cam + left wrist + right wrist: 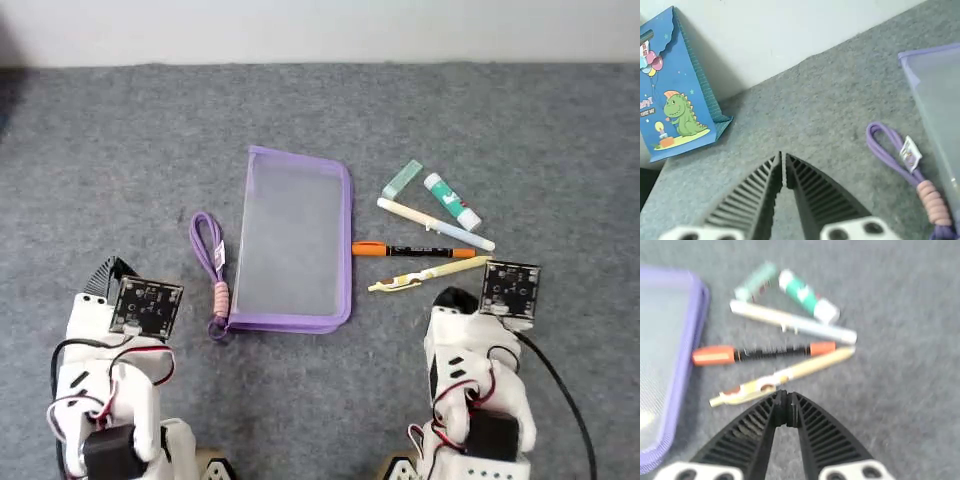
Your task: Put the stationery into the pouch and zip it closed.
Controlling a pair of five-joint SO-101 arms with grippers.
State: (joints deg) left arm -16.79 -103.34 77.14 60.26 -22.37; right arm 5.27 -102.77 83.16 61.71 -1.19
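A clear pouch point(292, 240) with purple trim lies flat mid-table, its purple strap point(209, 250) looped out beside it. Right of it lie a green eraser point(402, 179), a green-and-white glue stick point(452, 201), a white pen point(434, 223), an orange-capped black pen point(412, 250) and a yellow pen point(428, 273). My left gripper point(783, 164) is shut and empty, near the table's front, short of the strap point(900, 155) and pouch edge point(932, 95). My right gripper point(785, 402) is shut and empty, just short of the yellow pen point(785, 374), with the orange pen point(762, 353) beyond.
A blue gift bag point(675, 85) with a dinosaur stands against the white wall beyond the left arm. Grey carpet-like cloth point(130, 140) covers the table, with open room behind the pouch and at both sides.
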